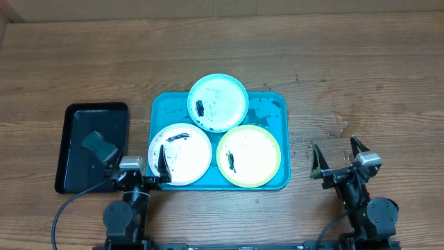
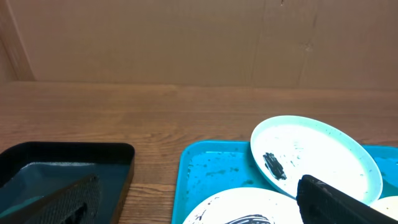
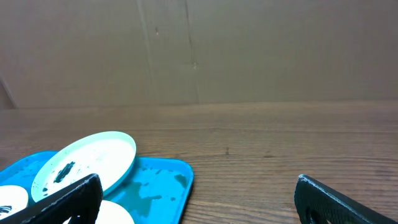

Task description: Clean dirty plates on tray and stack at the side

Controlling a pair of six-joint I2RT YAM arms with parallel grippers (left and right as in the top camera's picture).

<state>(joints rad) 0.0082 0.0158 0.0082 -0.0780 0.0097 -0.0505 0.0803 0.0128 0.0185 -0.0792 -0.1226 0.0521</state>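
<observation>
Plates, three small round plastic ones, all lie inside the large turquoise rectangular plastic tray (image 1: 274,104). One light blue plate (image 1: 218,103) sits at its far edge and overlaps one white plate (image 1: 182,154) near-left and one yellow-green rimmed plate (image 1: 248,156) near-right. All three have black smears. Left of this tray is one smaller black rectangular tray (image 1: 69,139) holding one dark green sponge (image 1: 99,145). My left claw (image 1: 139,164), fingers apart, hovers at the turquoise tray's near-left corner. My right claw (image 1: 338,158), also spread, is to the right of it over bare wood.

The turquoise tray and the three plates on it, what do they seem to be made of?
Turquoise tray: probably plastic, glossy; rounded moulded corners and a wet-looking sheen. Light blue plate, white plate and yellow-green rimmed plate: likely plastic too, smooth and thin-rimmed, with uniform colour; melamine cannot be excluded.
</observation>
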